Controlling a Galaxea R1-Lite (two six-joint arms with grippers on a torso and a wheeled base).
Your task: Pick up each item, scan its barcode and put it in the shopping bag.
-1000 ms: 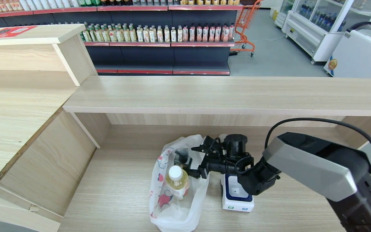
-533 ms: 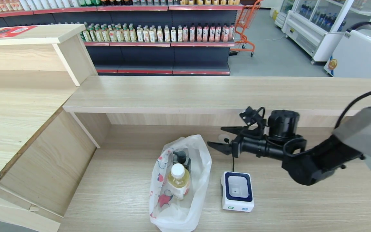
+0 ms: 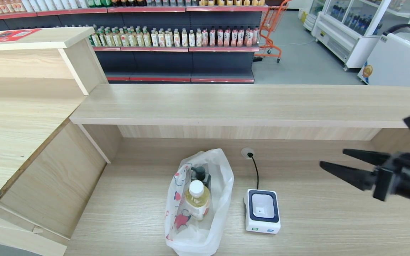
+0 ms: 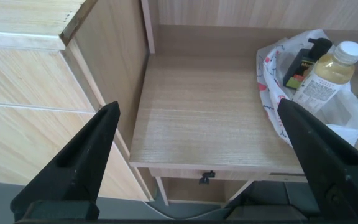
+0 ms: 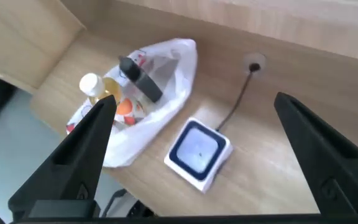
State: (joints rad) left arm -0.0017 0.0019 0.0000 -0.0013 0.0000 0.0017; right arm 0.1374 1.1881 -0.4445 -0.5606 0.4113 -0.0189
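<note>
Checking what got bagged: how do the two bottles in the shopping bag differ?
The juice bottle is clear, holds pale yellow liquid and has a white screw cap; the pump bottle is dark with a black pump head. The juice bottle is nearer the robot, the pump bottle behind it. Both are inside the bag.

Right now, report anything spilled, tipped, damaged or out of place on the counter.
Nothing stands out. The drink bottle and pump bottle sit inside the shopping bag, nothing spilled; the scanner lies flat beside it, cable running into the counter hole. The right gripper is open and empty.
</note>
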